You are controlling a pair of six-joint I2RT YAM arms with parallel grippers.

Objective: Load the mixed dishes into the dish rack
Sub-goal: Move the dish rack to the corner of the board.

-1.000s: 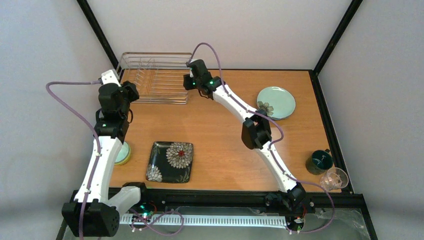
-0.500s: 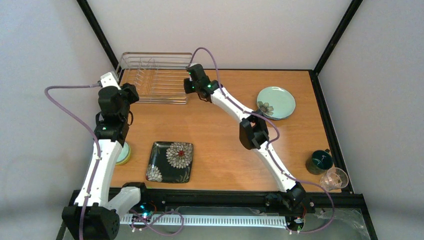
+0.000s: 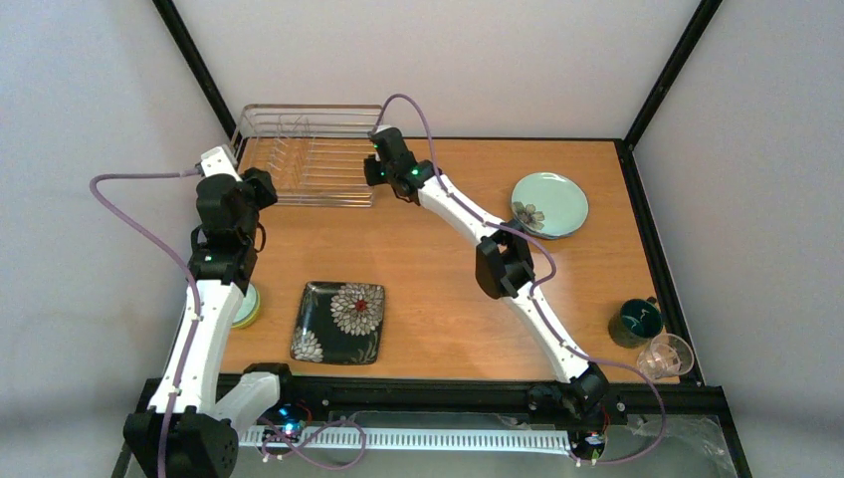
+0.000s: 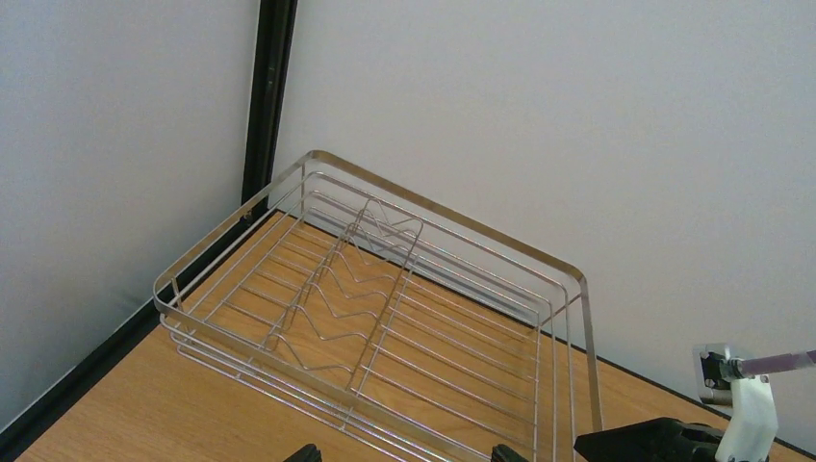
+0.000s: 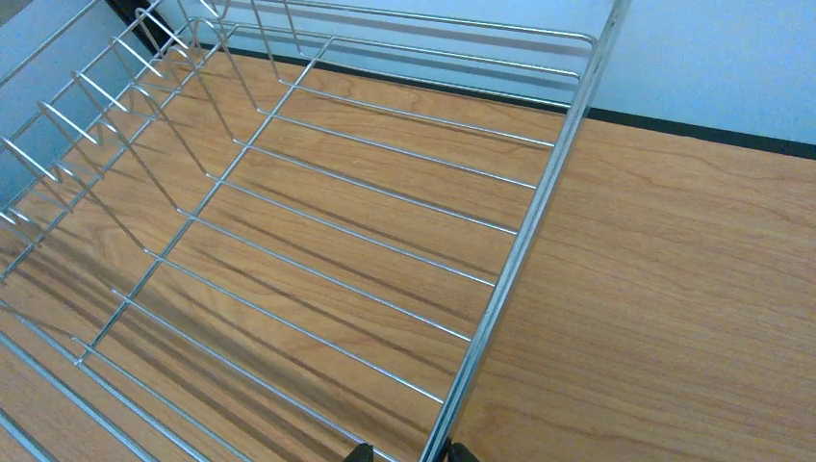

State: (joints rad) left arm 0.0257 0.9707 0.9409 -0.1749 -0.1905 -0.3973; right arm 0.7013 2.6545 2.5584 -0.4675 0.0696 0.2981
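The silvery wire dish rack (image 3: pixel 309 159) stands empty at the table's far left. My right gripper (image 3: pixel 373 167) is at the rack's right rim (image 5: pixel 539 207). Its jaws straddle that rim (image 5: pixel 412 454): the right fingertip touches it and the left one stands a little off, so it is open. My left gripper (image 3: pixel 261 184) hovers open (image 4: pixel 409 454) just in front of the rack's near left side (image 4: pixel 366 289), holding nothing. On the table lie the black square floral plate (image 3: pixel 338 322) and the pale mint plate (image 3: pixel 549 204). The dark green mug (image 3: pixel 635 322) and clear glass cup (image 3: pixel 665 356) stand there too.
A yellow-green bowl with a mint inside (image 3: pixel 245 307) sits at the left edge, half hidden by my left arm. A black frame borders the table, with walls close behind the rack. The mug and cup stand by the right edge.
The right gripper's jaws have narrowed from wide open to close around the rack's right rim, and it has edged slightly left. The left arm has barely shifted.
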